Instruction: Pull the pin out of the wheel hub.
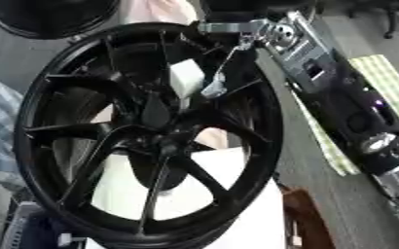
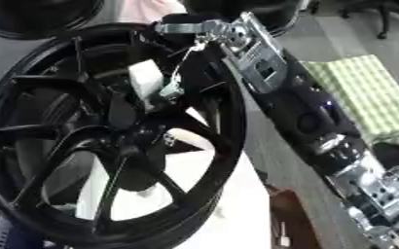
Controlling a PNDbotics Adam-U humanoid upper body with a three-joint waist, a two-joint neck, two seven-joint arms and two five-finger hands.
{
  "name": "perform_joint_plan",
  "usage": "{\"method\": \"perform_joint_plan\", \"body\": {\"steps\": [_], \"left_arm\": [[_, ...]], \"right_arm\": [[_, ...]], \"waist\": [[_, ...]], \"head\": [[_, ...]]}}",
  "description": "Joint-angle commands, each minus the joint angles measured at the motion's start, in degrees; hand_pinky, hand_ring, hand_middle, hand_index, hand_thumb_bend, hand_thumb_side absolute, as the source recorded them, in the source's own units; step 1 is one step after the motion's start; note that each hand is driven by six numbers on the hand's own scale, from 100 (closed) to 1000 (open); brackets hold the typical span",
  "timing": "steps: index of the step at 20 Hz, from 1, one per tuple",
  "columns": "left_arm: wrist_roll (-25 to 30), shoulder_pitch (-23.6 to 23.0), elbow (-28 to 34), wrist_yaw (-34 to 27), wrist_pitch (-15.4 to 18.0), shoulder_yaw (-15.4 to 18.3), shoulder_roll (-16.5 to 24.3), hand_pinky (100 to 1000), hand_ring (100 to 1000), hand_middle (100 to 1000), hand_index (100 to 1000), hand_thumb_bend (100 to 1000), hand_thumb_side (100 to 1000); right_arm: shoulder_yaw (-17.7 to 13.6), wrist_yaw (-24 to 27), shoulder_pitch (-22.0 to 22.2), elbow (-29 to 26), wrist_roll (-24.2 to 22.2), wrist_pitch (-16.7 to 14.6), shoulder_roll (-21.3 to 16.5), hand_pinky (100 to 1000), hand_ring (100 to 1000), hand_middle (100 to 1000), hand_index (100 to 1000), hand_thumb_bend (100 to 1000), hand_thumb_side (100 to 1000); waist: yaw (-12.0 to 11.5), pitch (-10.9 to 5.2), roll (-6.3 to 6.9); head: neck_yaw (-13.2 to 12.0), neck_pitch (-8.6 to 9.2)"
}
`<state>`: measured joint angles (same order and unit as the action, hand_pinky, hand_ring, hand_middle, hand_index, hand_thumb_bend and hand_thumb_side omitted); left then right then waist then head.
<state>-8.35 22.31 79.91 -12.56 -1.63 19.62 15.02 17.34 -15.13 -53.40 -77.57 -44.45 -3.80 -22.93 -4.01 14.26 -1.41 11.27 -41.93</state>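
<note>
The robot's right hand reaches from the upper right across the rim of a black spoked wheel. Its fingers are open near a small silvery pin beside a white block, just above the hub.

— What is lying there?
— A black multi-spoke wheel hub is lying flat, face up.
— And the pin?
— A pale block-shaped piece is sitting against the upper spokes.

My right arm stretches up from the lower right, my right hand high at the top, its fingers reaching down.
</note>
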Motion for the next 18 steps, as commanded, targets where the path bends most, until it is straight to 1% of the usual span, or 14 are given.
{"method": "perform_joint_plan", "body": {"steps": [1, 7, 14, 18], "left_arm": [[-0.25, 0.89, 0.81, 0.12, -0.02, 0.39, 0.55, 619, 530, 446, 673, 113, 867], [-0.25, 0.97, 1.00, 0.38, -0.12, 0.30, 0.39, 618, 530, 445, 673, 114, 867], [-0.04, 1.08, 1.22, 0.55, -0.21, 0.20, 0.19, 618, 528, 444, 673, 114, 867], [0.02, 1.14, 1.26, 0.75, -0.27, 0.16, 0.15, 618, 528, 444, 673, 113, 866]], "right_arm": [[-0.34, 0.65, -1.03, -1.47, 0.20, 1.13, -1.30, 638, 657, 562, 734, 556, 163], [-0.14, 0.41, -0.65, -1.71, 0.17, 1.60, -1.57, 636, 643, 521, 699, 525, 100], [-0.20, -0.87, -0.25, -0.94, -0.66, 0.46, -1.61, 623, 600, 452, 642, 456, 100], [-0.40, 0.03, -0.16, -0.52, -0.29, 1.01, -1.49, 605, 582, 422, 622, 461, 100]], "waist": [[-0.17, -0.82, 0.13], [-0.33, -0.85, 0.02], [-0.59, -0.80, -0.02], [-0.63, -0.80, -0.06]], "head": [[0.06, 0.69], [0.09, 0.74], [0.32, 0.93], [0.43, 0.90]]}}
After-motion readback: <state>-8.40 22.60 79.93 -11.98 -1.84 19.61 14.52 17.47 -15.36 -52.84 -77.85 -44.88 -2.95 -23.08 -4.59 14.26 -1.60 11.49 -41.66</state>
